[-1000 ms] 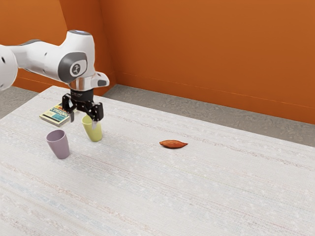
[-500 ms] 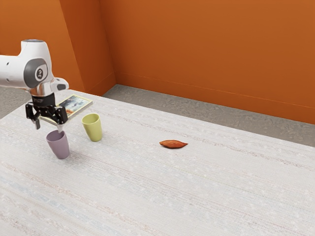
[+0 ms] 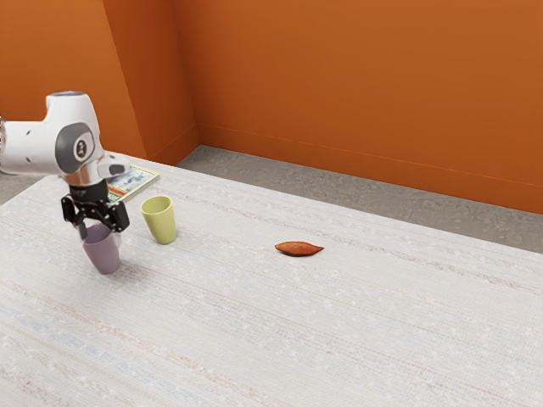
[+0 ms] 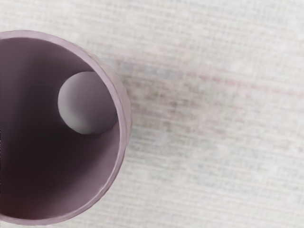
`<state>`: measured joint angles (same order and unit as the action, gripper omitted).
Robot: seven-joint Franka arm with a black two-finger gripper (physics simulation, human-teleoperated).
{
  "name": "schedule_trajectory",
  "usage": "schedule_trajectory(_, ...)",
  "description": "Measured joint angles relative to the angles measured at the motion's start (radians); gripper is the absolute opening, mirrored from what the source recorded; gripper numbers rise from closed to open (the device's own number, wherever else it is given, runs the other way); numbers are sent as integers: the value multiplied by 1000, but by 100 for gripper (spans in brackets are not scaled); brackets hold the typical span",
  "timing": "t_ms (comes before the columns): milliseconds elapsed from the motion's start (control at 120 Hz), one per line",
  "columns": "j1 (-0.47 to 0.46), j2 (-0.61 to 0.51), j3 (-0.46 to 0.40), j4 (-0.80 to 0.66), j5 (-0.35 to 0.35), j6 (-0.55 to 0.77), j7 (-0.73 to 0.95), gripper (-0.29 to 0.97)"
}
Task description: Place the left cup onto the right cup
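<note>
My gripper (image 3: pixel 96 230), jaws spread, hangs at the rim of the upright mauve cup (image 3: pixel 103 254), a plain handleless tumbler near the table's (image 3: pixel 339 322) corner at the exterior view's left, beside the olive-yellow cup (image 3: pixel 159 220).

arm (image 3: pixel 38 146) enters from exterior view's left, wrist down | fingers (image 3: pixel 120 223) spread apart

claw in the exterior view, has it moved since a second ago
Yes. The claw was over the green cup, which stands fixed; it has gone toward the exterior view's left and sits low at the rim of the purple cup.
</note>
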<state>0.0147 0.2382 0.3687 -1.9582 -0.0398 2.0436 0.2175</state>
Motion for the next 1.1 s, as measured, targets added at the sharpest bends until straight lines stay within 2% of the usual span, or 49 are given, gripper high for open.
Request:
schedule_trajectory(208,32,58,-44,66,0,14,31,68)
schedule_trajectory(917,36,121,-45,56,-6,94,76,68)
schedule_trajectory(967,35,122,-46,56,-4,96,77,62)
schedule_trajectory(1100,35,122,-45,56,-1,99,78,28)
